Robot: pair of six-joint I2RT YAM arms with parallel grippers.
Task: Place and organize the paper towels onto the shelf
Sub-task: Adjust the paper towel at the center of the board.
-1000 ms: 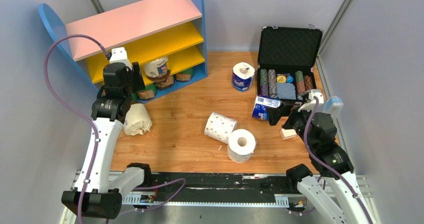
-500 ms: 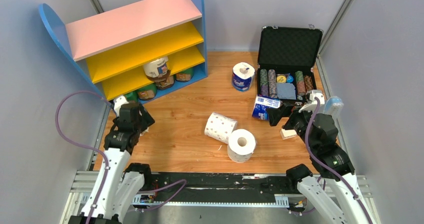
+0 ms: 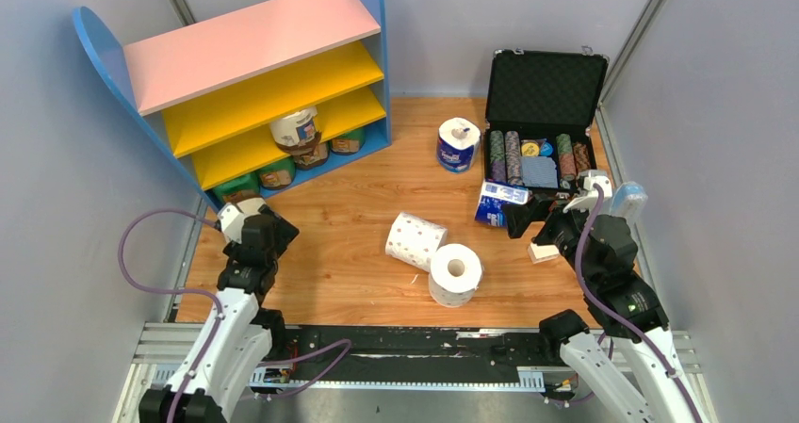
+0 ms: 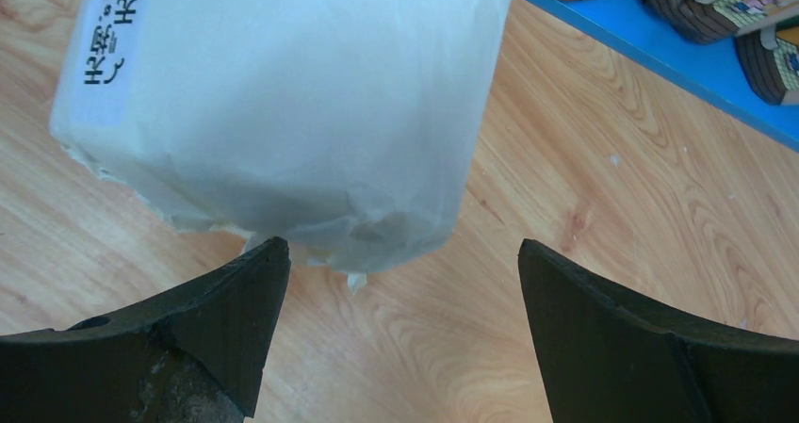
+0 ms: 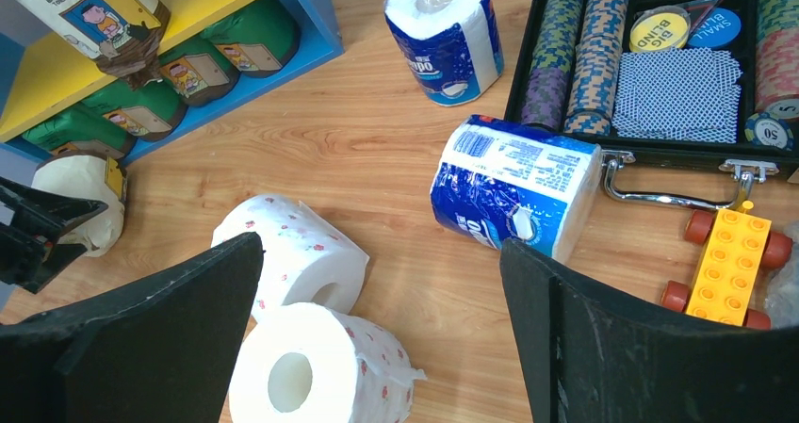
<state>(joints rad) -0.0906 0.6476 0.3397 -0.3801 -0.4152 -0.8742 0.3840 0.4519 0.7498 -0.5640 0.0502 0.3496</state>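
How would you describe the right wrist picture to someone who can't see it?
Paper rolls lie scattered on a wooden table: two white rolls near the camera, two blue-printed rolls further off. An open black case holds chips; the shelf stands at left. The open jaws frame the picture.

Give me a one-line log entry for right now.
left gripper: open, at cream-wrapped roll on floor | right gripper: open, idle | shelf: bottom tier has rolls | loose rolls remain

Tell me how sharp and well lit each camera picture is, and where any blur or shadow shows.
Top external: even, soft light, sharp throughout, faint shadows beside the bare white roll. Left wrist: the cream-wrapped roll fills the upper left of the frame, soft-edged from closeness, shadowed underneath. Right wrist: bright and crisp on the blue-white printed roll; its dark fingers are blurred foreground shapes.
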